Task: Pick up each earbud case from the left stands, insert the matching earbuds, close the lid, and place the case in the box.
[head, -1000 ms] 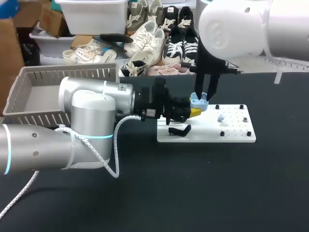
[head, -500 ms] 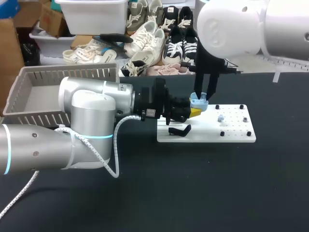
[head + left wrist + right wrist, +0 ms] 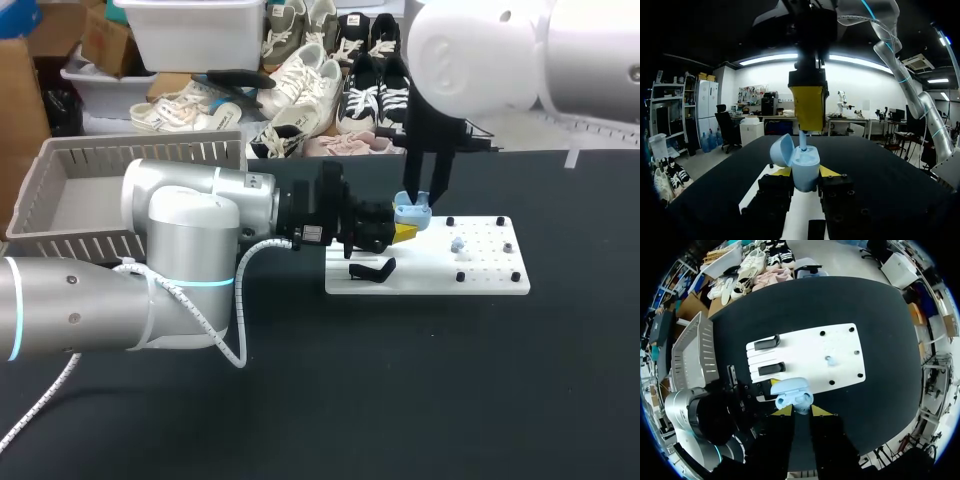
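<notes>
The left gripper (image 3: 805,172) clamps the open case (image 3: 805,162) from both sides over the left part of the board (image 3: 490,282), and the case's lower half shows between its fingers. The right gripper (image 3: 801,411) hangs straight above, pinching an earbud (image 3: 802,141). Only the earbud's stem shows, reaching into the case. A second earbud (image 3: 457,243) sits further right on the board. Two stands (image 3: 771,369) occupy the board's left end. The box (image 3: 60,200) stands well apart at far left.
</notes>
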You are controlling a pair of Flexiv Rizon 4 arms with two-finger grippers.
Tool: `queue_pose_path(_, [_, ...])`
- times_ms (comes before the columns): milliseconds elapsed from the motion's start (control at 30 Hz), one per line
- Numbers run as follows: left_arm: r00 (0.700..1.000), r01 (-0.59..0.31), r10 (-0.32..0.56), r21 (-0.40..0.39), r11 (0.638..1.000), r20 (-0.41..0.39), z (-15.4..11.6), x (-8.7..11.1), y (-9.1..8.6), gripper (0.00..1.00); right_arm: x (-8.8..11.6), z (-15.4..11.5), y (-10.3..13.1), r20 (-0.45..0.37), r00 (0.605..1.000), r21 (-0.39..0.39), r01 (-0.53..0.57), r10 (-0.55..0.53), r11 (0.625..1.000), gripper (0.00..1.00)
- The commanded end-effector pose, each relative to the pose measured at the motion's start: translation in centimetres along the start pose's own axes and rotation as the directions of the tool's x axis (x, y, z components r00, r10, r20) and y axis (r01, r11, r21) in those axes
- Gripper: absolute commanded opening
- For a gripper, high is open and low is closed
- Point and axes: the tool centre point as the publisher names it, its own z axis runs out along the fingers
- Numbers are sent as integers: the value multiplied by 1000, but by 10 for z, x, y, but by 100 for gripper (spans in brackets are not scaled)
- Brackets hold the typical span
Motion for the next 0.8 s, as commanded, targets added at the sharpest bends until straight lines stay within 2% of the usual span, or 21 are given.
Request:
queue_pose_path(33, [1000,-1,1,-4,1000,1,0,0,-1,0,0,0,-1,-1,1000,0,-4,4,1000,0])
queue_pose_path(800, [1000,-1,1,-4,1000,1,0,0,-1,0,0,4,0,-14,1000,-2,-5,5,1000,0])
